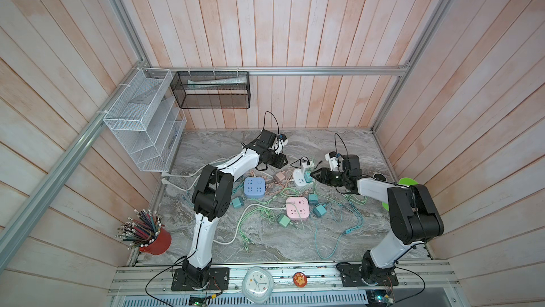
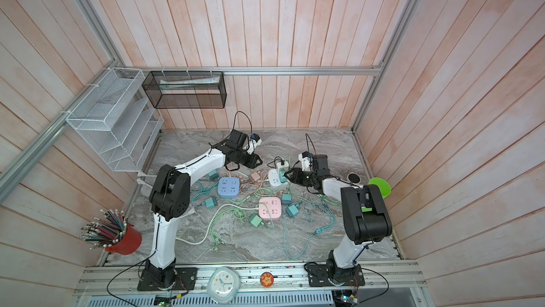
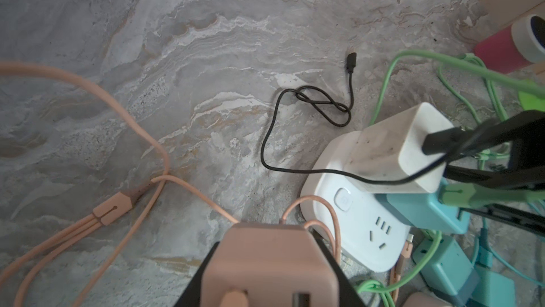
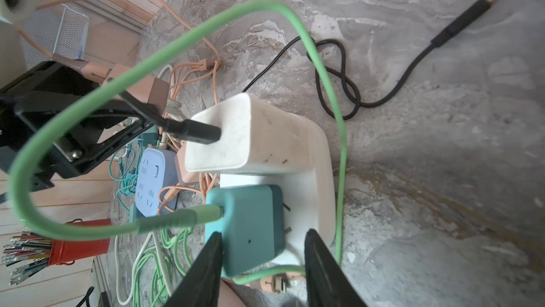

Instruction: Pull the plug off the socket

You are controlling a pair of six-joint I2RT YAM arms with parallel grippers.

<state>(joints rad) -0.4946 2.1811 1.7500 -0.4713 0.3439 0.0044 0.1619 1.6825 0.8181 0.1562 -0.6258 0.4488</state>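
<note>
In the socket (image 4: 321, 173) beside the charger (image 4: 250, 134) sits the teal plug (image 4: 247, 223), right tool (image 4: 262, 233) straddling it with jaws apart, left tool (image 3: 268, 246) clamped on a pink plug (image 3: 265, 264) near the socket: close square on the teal sides, pull straight out, mind the green cable (image 4: 177, 19).

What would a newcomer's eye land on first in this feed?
The tangle of green, teal and pink cables sprawled across the middle of the marble table hits first. At its far edge the right gripper straddles a teal plug on the white socket, jaws apart, while the left gripper holds a pink plug in the air nearby.
</note>
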